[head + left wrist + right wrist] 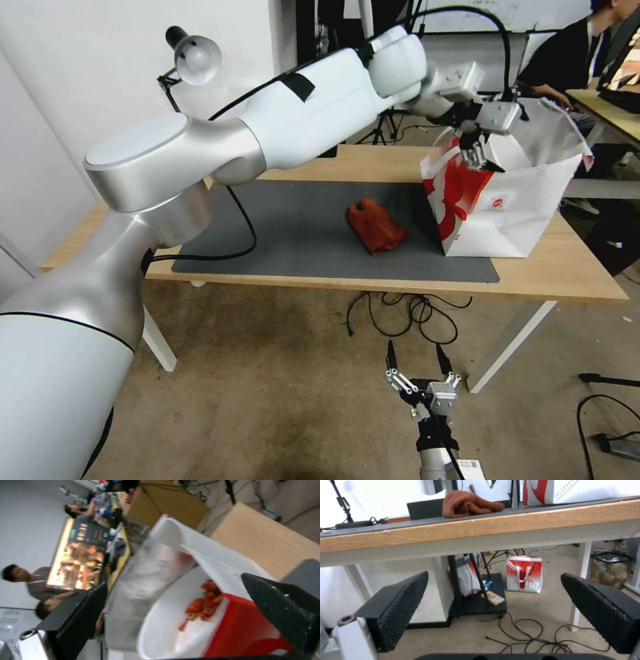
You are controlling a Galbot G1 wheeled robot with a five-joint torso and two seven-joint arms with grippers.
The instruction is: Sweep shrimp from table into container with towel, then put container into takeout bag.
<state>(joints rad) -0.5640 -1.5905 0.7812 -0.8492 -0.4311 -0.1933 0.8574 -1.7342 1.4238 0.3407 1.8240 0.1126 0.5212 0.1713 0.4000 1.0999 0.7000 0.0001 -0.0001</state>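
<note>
Head view: I see my left gripper at mouth of takeout bag, just over its near rim; can't tell here if fingers are spread. Towel lies crumpled on mat, left of bag. My right gripper hangs low before table, released.

Left wrist view: fingers apart, grasping nothing; beyond them, bowl with shrimp sits inside bag.

Right wrist view: fingers wide apart below table edge; towel above.

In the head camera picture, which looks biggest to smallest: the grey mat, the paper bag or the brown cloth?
1. Grey mat
2. Takeout bag
3. Towel
All sit at a similar distance, so the order is safe.
</note>
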